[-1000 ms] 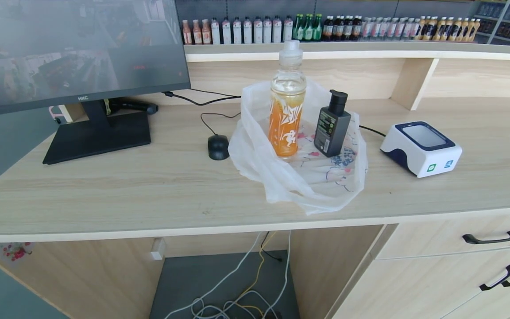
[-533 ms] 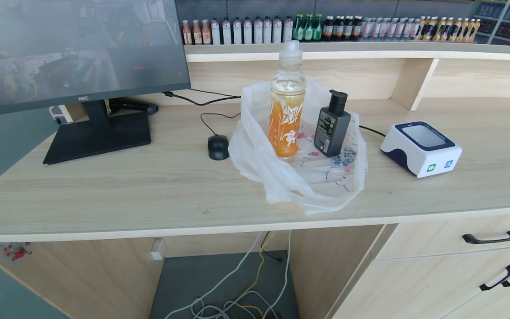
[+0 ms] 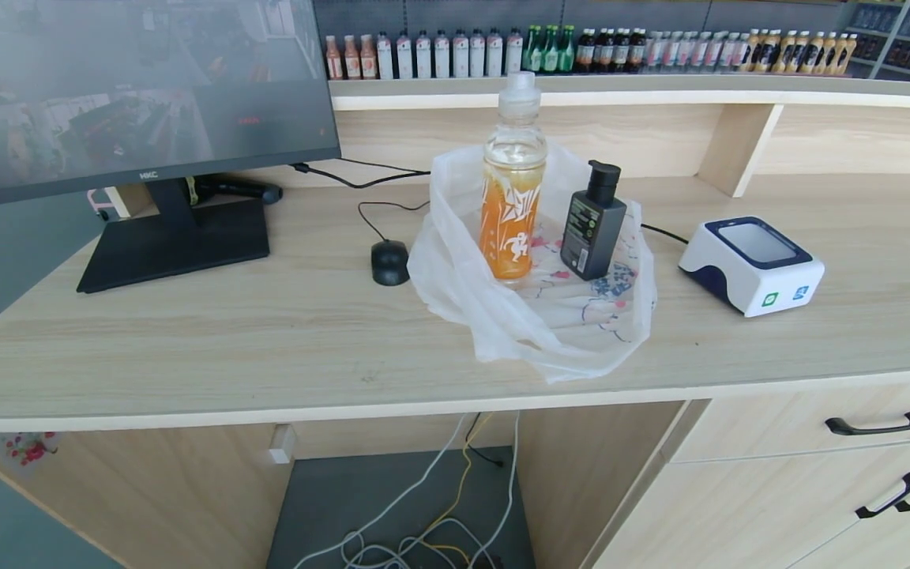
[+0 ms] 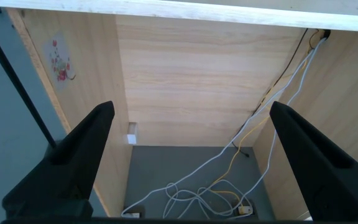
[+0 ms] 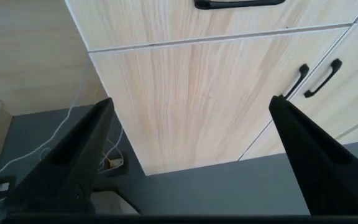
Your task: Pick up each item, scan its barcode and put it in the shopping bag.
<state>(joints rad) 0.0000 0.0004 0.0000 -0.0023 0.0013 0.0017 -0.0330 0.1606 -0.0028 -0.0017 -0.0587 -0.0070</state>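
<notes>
the shopping bag [image 3: 502, 316], thin and whitish with a flowered print on its bottom, lies opened out on the pale wood surface [image 3: 226, 340], its sides slumped low around two items that stand upright inside it. the taller one is an orange drink bottle [image 3: 512, 197] with a clear cap, on the bag's left side; just beside it to the right, not touching as far as the head view shows, stands a dark pump bottle [image 3: 593, 233] with a label turned to the front. to the right of the bag, apart from it, sits the white and dark blue barcode scanner [image 3: 751, 265], its window facing up. a black mouse [image 3: 389, 261] lies close by the bag's left edge, and a monitor [image 3: 131, 87] stands farther left at the back. rows of bottles [image 3: 581, 49] line a shelf behind the raised ledge. the left tool [image 4: 190, 106] hangs below the surface's front edge, facing the recess where loose cables [image 4: 197, 193] lie on the dark floor; its two black fingers are spread wide with nothing between them. the right tool [image 5: 190, 101] is likewise low, before the cabinet fronts with black handles [image 5: 316, 78], its fingers wide apart and holding nothing.
</notes>
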